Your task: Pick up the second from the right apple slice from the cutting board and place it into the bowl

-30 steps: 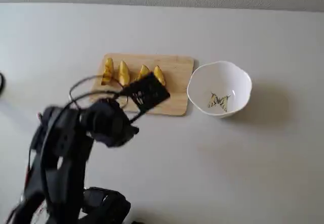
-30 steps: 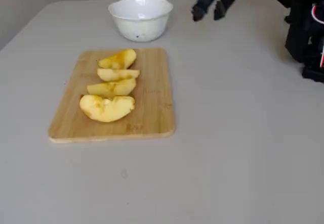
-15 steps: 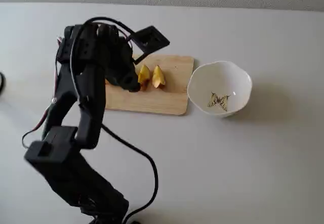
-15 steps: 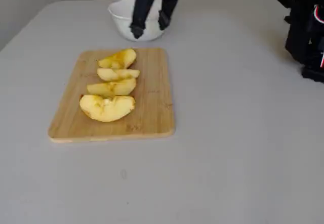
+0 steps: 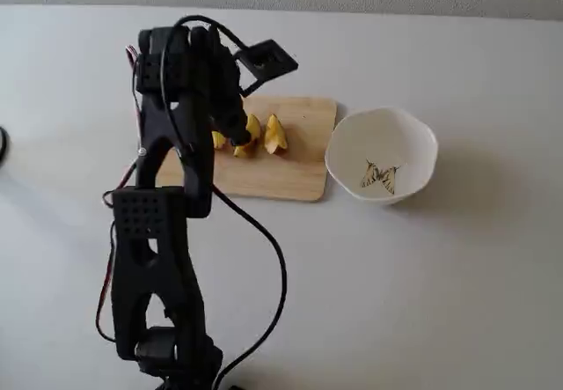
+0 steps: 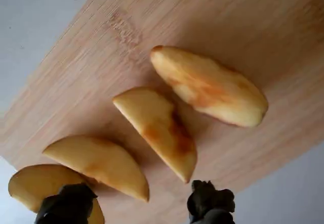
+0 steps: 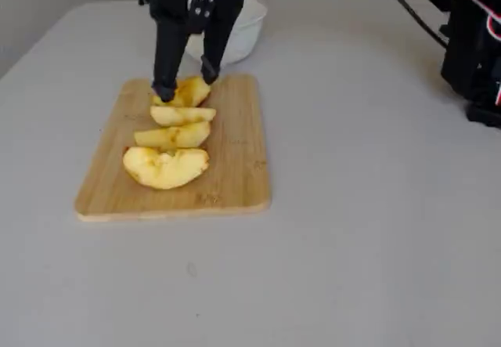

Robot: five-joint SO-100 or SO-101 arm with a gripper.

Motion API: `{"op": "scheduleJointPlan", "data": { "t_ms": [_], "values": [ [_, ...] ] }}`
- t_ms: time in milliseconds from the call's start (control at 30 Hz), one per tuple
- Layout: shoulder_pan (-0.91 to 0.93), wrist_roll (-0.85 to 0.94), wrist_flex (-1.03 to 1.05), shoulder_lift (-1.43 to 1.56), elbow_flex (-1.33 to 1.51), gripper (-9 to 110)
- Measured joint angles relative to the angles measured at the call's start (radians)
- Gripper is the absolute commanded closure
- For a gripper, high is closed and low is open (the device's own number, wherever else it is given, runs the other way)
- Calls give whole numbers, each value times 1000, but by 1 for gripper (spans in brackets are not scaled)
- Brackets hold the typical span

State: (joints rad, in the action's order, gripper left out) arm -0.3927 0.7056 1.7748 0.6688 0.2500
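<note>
- Jaws open, tips low over the board (image 7: 235,167), straddling the slice nearest the bowl (image 7: 239,37).
- Four slices in a row on the board.
- Target slice (image 7: 182,115) second from the bowl, untouched.

There are four apple slices (image 7: 166,167) (image 7: 173,136) (image 7: 182,115) (image 7: 188,92). They lie on one cutting board (image 7: 235,167). There is one bowl (image 5: 413,135).

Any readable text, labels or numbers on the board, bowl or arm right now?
None can be read.
Cutting board: a faint burned-in mark near its front edge, too blurred to read.
Bowl: a yellow-and-dark motif on the inner bottom, a drawing rather than lettering.
Arm: no legible label in any view.
</note>
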Motion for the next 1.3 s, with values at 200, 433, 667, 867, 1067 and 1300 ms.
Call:
{"op": "scheduleJointPlan", "data": {
  "t_ms": [200, 433, 667, 867, 1067, 1300],
  "values": [
    [5, 15, 0, -92, -103, 75],
    [25, 23, 0, -138, -123, 77],
    [38, 29, 2, -233, -184, 83],
    [38, 34, 2, -287, -258, 101],
    [25, 15, 2, -295, -276, 101],
    [-6, -55, 2, -281, -299, 101]
  ]
}}
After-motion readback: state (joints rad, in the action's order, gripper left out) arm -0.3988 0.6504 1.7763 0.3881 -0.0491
